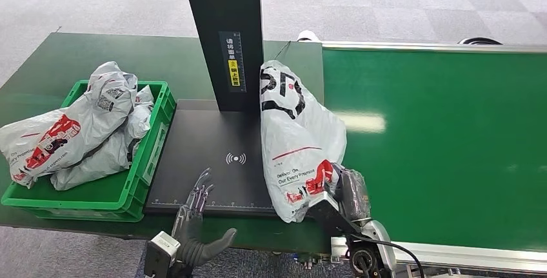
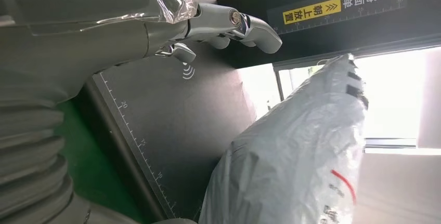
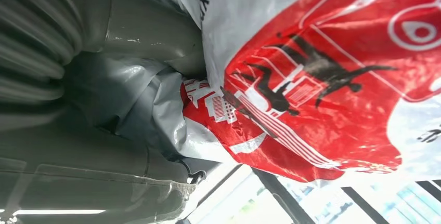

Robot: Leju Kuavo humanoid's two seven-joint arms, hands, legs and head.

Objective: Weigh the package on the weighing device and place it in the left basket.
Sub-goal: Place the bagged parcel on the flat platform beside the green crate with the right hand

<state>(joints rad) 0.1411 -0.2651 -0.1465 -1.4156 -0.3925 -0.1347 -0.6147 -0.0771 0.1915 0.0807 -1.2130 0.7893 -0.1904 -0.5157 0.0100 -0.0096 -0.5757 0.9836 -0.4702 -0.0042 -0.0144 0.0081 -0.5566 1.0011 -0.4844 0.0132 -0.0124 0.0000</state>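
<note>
A white package with black and red print is held up over the right edge of the black weighing platform, beside the device's upright column. My right hand grips the package's near red-printed corner; in the right wrist view the plastic is bunched inside that hand. Over the platform's front edge my left hand is open, fingers stretched forward and holding nothing. In the left wrist view its fingers point at the column, with the package off to one side.
The green basket stands left of the platform and holds several grey and white packages, one hanging over its left rim. A green conveyor belt runs to the right of the device. The table's front edge lies just below the platform.
</note>
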